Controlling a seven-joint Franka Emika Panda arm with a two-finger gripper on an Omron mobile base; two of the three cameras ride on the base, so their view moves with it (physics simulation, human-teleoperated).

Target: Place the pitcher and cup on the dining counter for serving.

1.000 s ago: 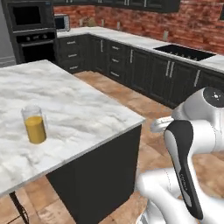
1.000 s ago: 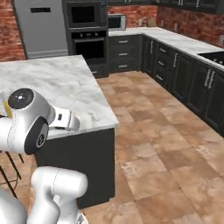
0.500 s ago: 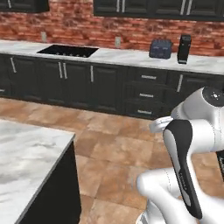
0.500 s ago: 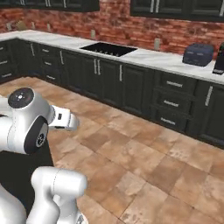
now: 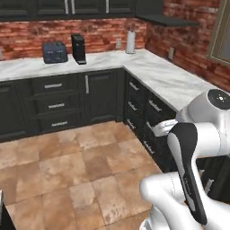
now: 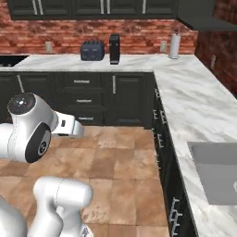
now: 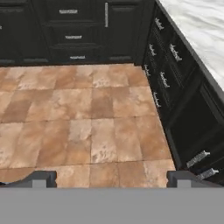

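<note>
On worktop (image 5: 166, 78), toaster (image 5: 55, 52), unlabelled

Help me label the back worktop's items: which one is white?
The paper towel roll, standing in the corner. The toaster is dark blue-grey, the tall appliance beside it black.

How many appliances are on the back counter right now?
2: a dark blue-grey toaster and a tall black appliance just right of it. A white cylinder stands nearer the corner. Others may sit off-frame.

toaster (image 5: 55, 52) left of coffee maker (image 5: 79, 48) | paper towel roll (image 5: 130, 42) right | sink (image 6: 217, 171) in right worktop (image 6: 199, 109)
</note>
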